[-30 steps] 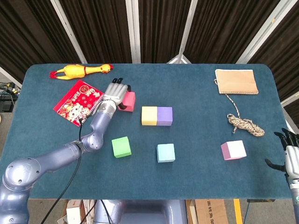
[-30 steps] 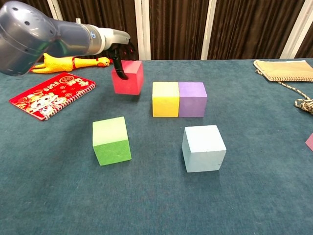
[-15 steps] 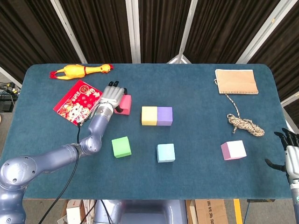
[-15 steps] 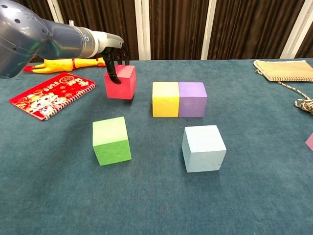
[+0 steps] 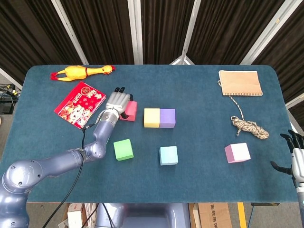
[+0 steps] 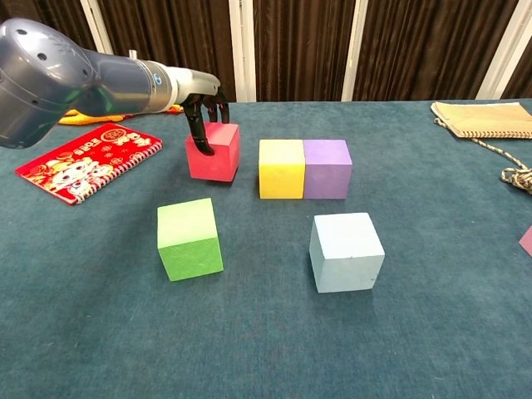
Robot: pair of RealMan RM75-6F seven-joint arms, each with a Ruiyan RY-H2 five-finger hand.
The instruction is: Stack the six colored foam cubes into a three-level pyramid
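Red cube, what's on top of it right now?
The left hand holds the red cube, its fingers draped over the top and front face. Nothing else shows there; the part of the top under the hand is covered.

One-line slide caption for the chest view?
Left hand holds the red cube beside the yellow cube and purple cube.

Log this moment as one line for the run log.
left hand: holds red cube, set left of yellow cube, gap between | right hand: idle at table edge, fingers apart | stacked: none
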